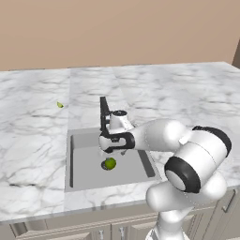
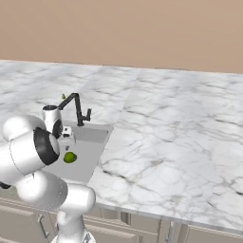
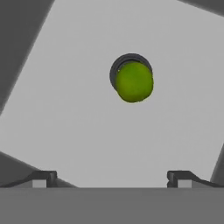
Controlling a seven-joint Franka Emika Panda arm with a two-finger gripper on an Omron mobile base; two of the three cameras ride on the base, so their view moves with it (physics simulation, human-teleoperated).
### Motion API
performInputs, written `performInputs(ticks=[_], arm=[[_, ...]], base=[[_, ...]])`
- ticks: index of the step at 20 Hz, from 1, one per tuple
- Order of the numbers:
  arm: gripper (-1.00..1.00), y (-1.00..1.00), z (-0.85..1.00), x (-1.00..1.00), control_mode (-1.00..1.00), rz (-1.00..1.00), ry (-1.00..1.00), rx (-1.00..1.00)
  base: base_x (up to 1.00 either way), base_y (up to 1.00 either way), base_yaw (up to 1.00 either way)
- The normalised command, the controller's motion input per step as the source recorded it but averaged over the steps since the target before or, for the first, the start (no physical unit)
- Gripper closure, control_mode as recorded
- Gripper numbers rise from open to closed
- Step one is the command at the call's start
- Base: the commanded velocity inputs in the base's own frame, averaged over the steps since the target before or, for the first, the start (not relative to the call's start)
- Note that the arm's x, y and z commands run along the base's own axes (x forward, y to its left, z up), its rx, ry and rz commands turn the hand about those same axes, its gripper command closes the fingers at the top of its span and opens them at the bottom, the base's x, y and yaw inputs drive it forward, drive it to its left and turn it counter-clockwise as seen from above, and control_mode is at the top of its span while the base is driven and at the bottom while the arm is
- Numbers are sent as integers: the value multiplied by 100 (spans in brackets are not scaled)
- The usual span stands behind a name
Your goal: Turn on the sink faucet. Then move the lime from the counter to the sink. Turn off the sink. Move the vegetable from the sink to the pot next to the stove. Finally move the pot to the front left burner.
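The lime (image 3: 134, 82) rests on the round dark drain at the bottom of the grey sink (image 3: 65, 109). From the base it shows as a small green ball (image 1: 109, 163) (image 2: 70, 157) in the basin (image 1: 89, 173). My gripper (image 1: 117, 150) (image 2: 67, 146) hangs above the basin, pointing down, a little above the lime. Its jaws stand open (image 3: 112, 177) with nothing between them. The black sink faucet (image 1: 103, 115) (image 2: 76, 107) stands at the basin's back edge, just behind my hand.
White marble counter (image 1: 178, 93) (image 2: 180, 123) surrounds the sink on all sides. A tiny yellow-green speck (image 1: 60, 105) (image 2: 63, 96) lies on the counter behind and left of the faucet. Beige cabinet fronts run below the counter's front edge.
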Motion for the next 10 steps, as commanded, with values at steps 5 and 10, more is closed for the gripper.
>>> performInputs(ticks=[5,10], arm=[[-100,3,-32,0,-100,-7,0,-7],[-100,0,-16,7,-100,-1,1,-3]], base=[[0,0,0],[0,0,0]])
